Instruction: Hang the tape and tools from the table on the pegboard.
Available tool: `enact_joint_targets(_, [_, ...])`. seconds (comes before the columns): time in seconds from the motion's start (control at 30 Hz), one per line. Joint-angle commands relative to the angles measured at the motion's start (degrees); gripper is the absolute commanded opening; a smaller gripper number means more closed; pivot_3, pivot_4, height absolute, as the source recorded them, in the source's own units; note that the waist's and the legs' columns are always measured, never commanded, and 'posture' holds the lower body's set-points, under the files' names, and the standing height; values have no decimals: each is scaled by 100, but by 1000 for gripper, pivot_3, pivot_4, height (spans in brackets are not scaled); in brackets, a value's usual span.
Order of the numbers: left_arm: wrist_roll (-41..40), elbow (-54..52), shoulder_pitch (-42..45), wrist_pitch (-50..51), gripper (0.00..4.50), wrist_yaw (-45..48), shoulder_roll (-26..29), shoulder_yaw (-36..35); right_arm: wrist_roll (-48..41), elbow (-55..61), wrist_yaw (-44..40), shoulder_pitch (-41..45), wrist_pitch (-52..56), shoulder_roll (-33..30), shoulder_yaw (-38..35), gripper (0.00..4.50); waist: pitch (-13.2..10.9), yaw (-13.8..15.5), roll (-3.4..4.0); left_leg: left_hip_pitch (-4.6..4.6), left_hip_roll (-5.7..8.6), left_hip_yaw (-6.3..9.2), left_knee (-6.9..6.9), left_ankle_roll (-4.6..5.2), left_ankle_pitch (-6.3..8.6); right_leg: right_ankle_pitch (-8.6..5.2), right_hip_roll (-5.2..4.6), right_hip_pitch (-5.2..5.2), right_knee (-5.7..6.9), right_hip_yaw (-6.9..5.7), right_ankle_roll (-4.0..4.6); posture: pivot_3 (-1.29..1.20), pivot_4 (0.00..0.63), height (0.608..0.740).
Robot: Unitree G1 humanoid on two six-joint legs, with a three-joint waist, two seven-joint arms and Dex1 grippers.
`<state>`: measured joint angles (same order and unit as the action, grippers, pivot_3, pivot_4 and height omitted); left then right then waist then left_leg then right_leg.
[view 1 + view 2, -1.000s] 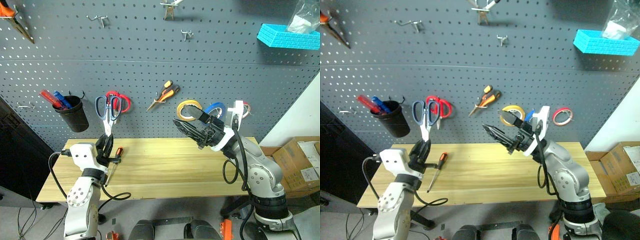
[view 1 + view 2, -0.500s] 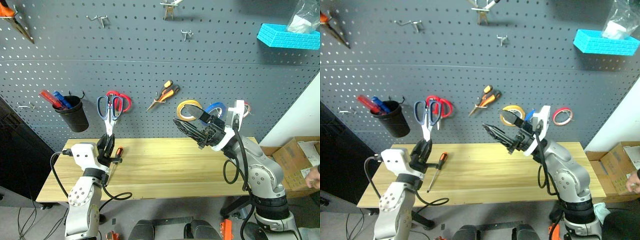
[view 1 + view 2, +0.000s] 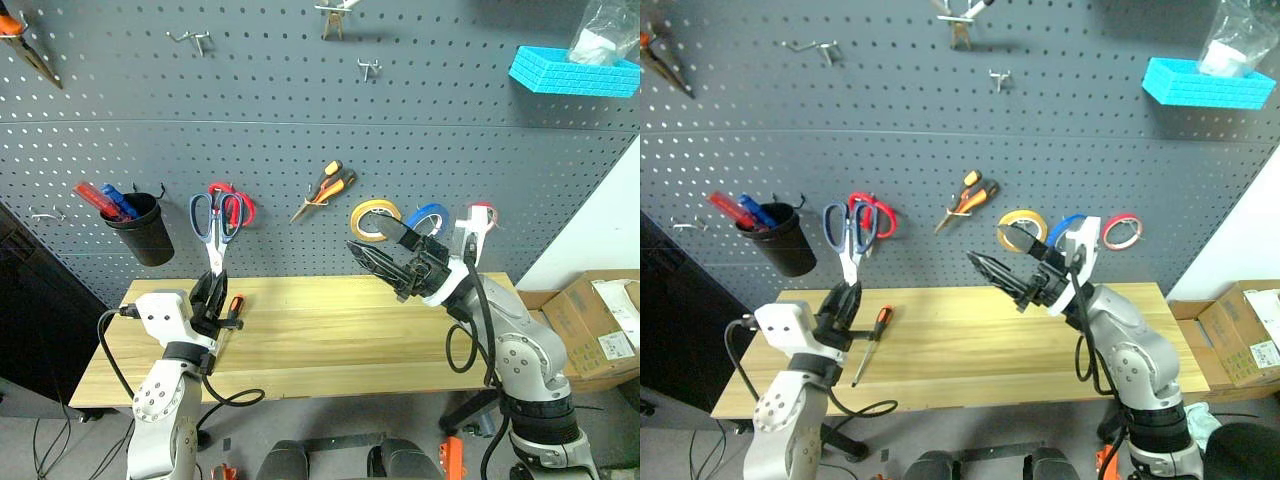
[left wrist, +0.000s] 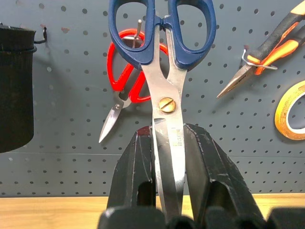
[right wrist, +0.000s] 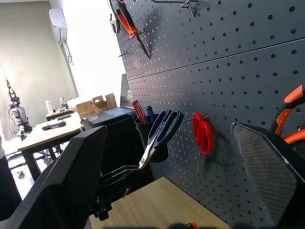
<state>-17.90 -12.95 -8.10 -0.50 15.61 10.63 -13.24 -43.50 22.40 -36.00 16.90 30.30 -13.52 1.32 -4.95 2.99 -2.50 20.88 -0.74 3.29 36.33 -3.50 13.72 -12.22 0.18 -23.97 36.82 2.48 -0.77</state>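
Note:
My left gripper (image 4: 167,131) is shut on the blades of the dark-handled scissors (image 4: 167,95) and holds them upright, handles up. The handles are level with the hook that carries the red scissors (image 3: 240,204) on the pegboard (image 3: 300,100); whether they touch it I cannot tell. The screwdriver (image 3: 874,331) lies on the table (image 3: 340,340) just right of that gripper. The pliers (image 3: 328,188) and the blue tape (image 3: 430,215) hang on the board. My right gripper (image 3: 367,236) is open and empty above the table's right half.
A yellow roll (image 3: 370,218) and a thin red roll (image 3: 1123,231) hang beside the blue one. A black cup (image 3: 142,228) with pens hangs at the left. Bare hooks (image 3: 372,68) sit higher up, a blue bin (image 3: 575,72) at top right, cardboard boxes (image 3: 600,325) beyond the table's right end.
Both arms have kept still and the scissors stay in the same grip. The view has shifted slightly. A person's hand that showed at the right edge half a second ago is gone.

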Motion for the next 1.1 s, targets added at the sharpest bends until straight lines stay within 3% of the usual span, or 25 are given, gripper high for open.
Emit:
enact_joint_targets(0.03, [-70, -62, 243, -74, 514, 54, 71, -44, -34, 230, 4, 52, -125, 8, -43, 4500, 0, 5, 0, 1, 0, 0, 0, 0, 0, 0, 0, 0, 0, 0, 0, 186, 18, 740])
enact_joint_targets(0.53, [-43, 1212, 978, -44, 514, 515, 353, -62, -67, 308, 90, 57, -96, -27, -112, 4500, 0, -10, 0, 1, 1, 0, -1, 0, 0, 0, 1, -1, 0, 0, 0, 163, 16, 740])
enact_joint_targets(1.03, [302, 2809, 2317, -449, 514, 507, 556, -69, -101, 308, 125, 103, -69, -47, -114, 4500, 1, -14, -1, 2, 1, 1, -6, 0, 0, 4, 5, -1, 2, 0, -7, 148, 26, 740])
enact_joint_targets(1.1, [214, 2721, 2288, -421, 1242, 577, 532, -65, -95, 337, 143, 76, -68, -43, -102, 4500, 0, -17, 0, 1, 1, 1, -6, 0, 0, 5, 5, -1, 3, 0, -8, 146, 27, 740])
